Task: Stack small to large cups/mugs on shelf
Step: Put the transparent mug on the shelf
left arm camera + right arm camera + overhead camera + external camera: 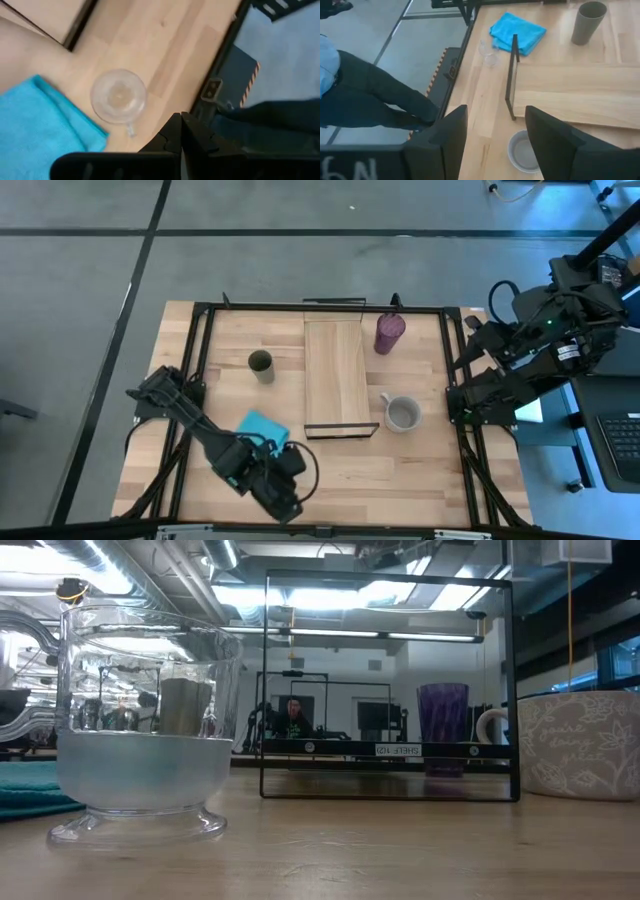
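Tiny clear glass (118, 96) just beyond left hand (181, 125), fingers pressed together; right hand (492, 132) part open to the right of grey mug (522, 151)

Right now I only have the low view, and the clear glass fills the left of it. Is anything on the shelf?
Observer: No. From above, the shelf is bare.
Operator: Where does the olive cup stand? I only see it through the glass.
Observer: The olive cup is on the table to the left of the shelf, apart from it.
Operator: And the hands?
Observer: The left hand is shut and hangs near the glass without touching it. The right hand is part open, and its wrist view shows the grey mug between its fingers.
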